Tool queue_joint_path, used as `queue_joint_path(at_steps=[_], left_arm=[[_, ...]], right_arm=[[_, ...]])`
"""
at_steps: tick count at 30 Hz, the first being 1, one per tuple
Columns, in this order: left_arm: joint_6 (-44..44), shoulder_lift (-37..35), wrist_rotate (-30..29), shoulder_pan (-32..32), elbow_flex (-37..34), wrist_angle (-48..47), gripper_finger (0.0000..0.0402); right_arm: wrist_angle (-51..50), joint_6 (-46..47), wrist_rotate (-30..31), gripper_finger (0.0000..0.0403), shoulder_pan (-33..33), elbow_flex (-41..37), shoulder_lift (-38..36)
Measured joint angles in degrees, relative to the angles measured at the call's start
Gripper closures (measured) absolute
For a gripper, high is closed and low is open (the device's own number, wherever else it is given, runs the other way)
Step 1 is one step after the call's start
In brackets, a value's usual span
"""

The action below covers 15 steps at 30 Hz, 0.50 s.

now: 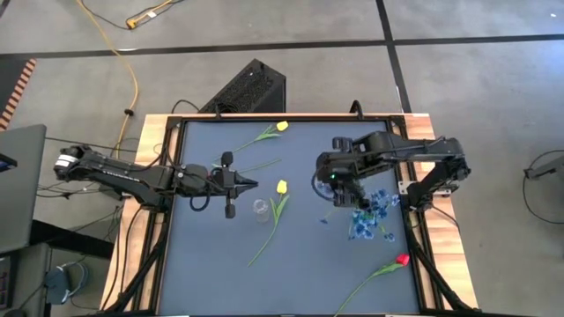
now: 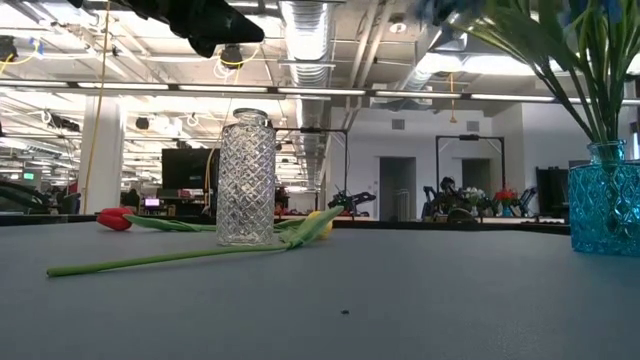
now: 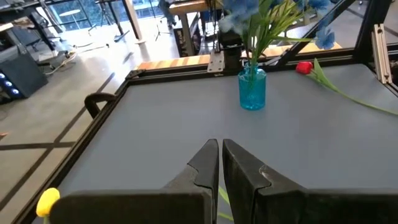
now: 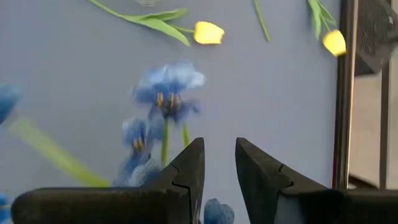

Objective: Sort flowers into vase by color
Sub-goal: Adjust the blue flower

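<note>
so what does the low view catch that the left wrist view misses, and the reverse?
Only the low view: a clear cut-glass vase standing upright, with a yellow tulip's stem lying in front of it. Only the left wrist view: the table's wooden edge. Both: the left claw, shut and empty, the blue glass vase holding blue flowers, and a red tulip lying on the table.

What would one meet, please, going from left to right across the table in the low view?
Red tulip → clear vase → yellow tulip → blue vase.
</note>
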Motion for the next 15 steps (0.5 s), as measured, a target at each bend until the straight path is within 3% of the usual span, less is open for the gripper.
queue_joint_path(at_steps=[8,15], left_arm=[[0.0,0.0,-0.1,0.0,0.0,0.0,0.0391],[-0.1,0.0,-0.1,0.0,0.0,-0.8,0.0391]], right_arm=[[-0.1,2.2,-0.4,0.0287,-2.8,-0.4,-1.5],[-0.3,4.7,-1.6,0.0287,-4.0,-5.7,-6.1]])
